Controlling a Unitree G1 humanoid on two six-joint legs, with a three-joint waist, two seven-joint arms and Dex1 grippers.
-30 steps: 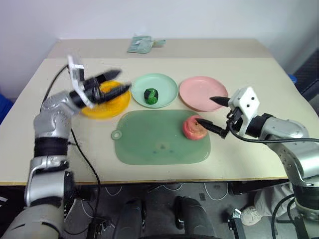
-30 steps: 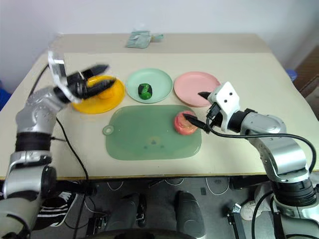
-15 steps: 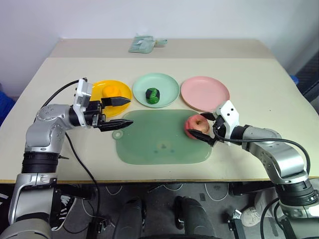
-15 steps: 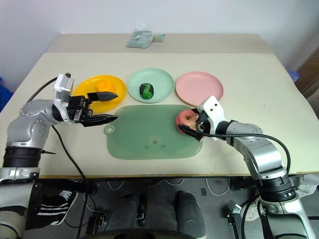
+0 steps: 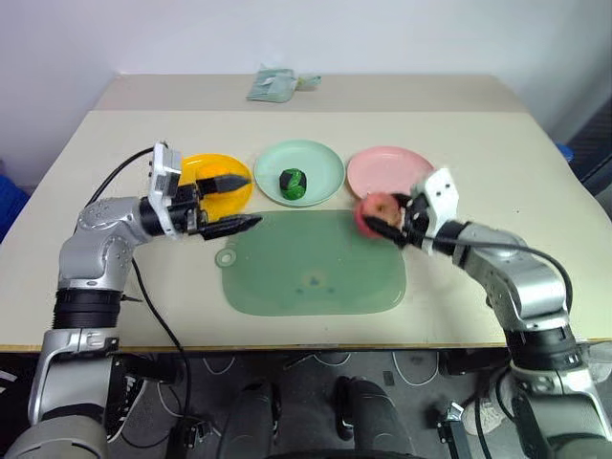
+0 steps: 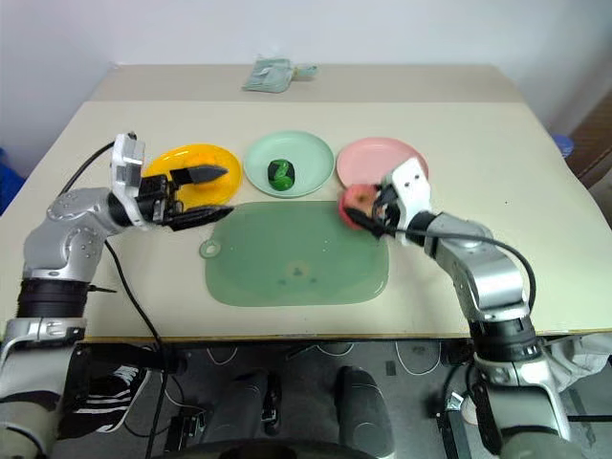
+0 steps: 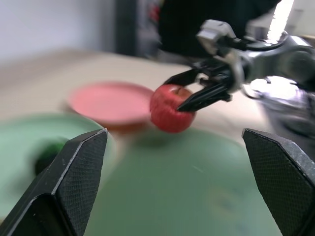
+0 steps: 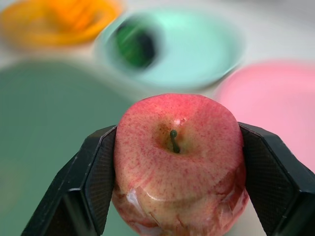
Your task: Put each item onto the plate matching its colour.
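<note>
The right gripper [image 8: 177,162] clamps the apple [image 8: 178,162] just short of the bare pink plate [image 5: 392,170], the green ball [image 5: 292,181] sits on the mint plate [image 5: 325,163], and the left gripper [image 5: 239,199] gapes empty beside the yellow plate [image 5: 196,170].

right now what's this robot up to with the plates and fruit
It is sorting toy foods onto round plastic plates of matching colour. The right gripper is shut on the pinkish-red apple with a stem, holding it at the green cutting mat's edge beside the pink plate. The dark green striped ball already lies on the pale mint plate. The left gripper is open and empty by the yellow-orange plate.
</note>
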